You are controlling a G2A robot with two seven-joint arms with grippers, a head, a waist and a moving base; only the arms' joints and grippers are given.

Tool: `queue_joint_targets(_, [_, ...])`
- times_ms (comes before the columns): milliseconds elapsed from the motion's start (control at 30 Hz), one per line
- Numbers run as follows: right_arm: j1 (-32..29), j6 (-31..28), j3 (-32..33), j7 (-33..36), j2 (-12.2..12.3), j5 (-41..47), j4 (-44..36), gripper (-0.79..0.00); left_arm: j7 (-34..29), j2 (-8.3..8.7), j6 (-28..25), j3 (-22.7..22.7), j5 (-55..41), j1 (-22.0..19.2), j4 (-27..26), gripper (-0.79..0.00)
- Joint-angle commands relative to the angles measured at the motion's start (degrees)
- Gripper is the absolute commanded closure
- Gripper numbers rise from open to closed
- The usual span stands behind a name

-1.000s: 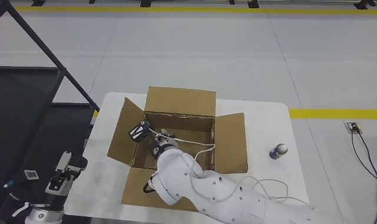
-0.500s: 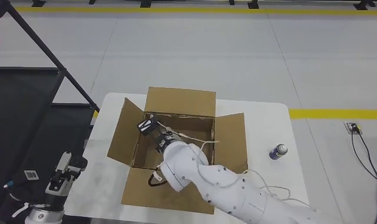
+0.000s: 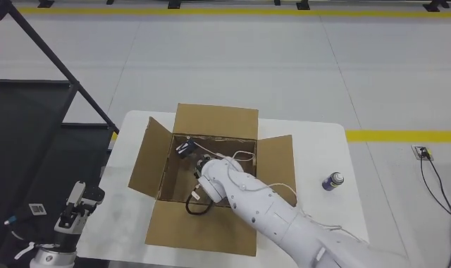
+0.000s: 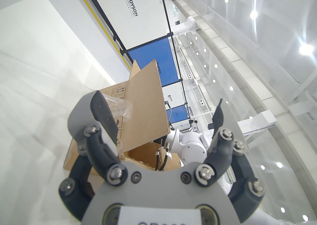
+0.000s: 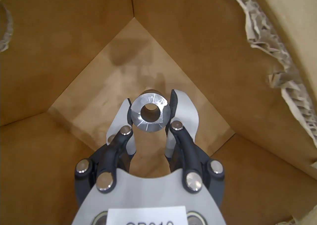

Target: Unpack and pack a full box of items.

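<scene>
An open cardboard box (image 3: pixel 215 120) stands in the middle of the white table (image 3: pixel 317 148) with its flaps spread out. My right gripper (image 3: pixel 184 148) is down inside it near the back left corner. In the right wrist view my right gripper (image 5: pixel 150 104) is shut on a short metal cylinder (image 5: pixel 161 119) with a hole through it, held above a corner of the bare box floor (image 5: pixel 99 92). My left gripper (image 3: pixel 74 201) is off the table's left front corner; in the left wrist view the left gripper (image 4: pixel 158 107) is open and holds nothing, facing the box flap (image 4: pixel 143 102).
A small spray can (image 3: pixel 332 180) stands upright on the table to the right of the box. A torn, frayed cardboard edge (image 5: pixel 277 45) runs along one box wall. A black frame (image 3: pixel 42 49) stands to the left of the table.
My right arm has moved its gripper a little to the right and back, deeper into the box. The left gripper has stayed where it was.
</scene>
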Motion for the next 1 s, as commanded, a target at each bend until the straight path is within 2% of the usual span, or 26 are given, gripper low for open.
queue_joint_targets(0, [0.38,-0.77,0.26,-0.47,-0.9,1.16,2.71,0.0,0.0,0.0,0.0,0.0,0.0,0.0,0.0,-0.785])
queue_joint_targets(233, [2.27,-6.28,1.28,0.67,-3.79,5.16,11.32,0.0,0.0,0.0,0.0,0.0,0.0,0.0,0.0,-0.785])
queue_joint_targets(300, [2.79,-7.21,1.11,1.38,-4.54,5.15,12.92,-0.169,0.0,0.0,0.0,0.0,0.0,0.0,0.0,-0.785])
queue_joint_targets(367, [3.09,-7.48,1.06,1.66,-5.26,5.24,14.36,-0.376,0.0,0.0,0.0,0.0,0.0,0.0,0.0,-0.785])
queue_joint_targets(400, [3.23,-7.7,0.97,1.76,-5.61,5.13,14.94,-0.785,0.0,0.0,0.0,0.0,0.0,0.0,0.0,-0.785])
queue_joint_targets(567, [3.71,-8.54,0.88,1.26,-7.02,4.72,16.9,-0.785,0.0,0.0,0.0,0.0,0.0,0.0,0.0,-0.785])
queue_joint_targets(733, [3.69,-5.86,-0.02,2.4,-8.29,2.14,16.26,-0.785,0.0,0.0,0.0,0.0,0.0,0.0,0.0,-0.785])
queue_joint_targets(967, [2.83,-2.22,-0.06,2.55,-8.45,-1.77,10.56,-0.785,0.0,0.0,0.0,0.0,0.0,0.0,0.0,-0.785])
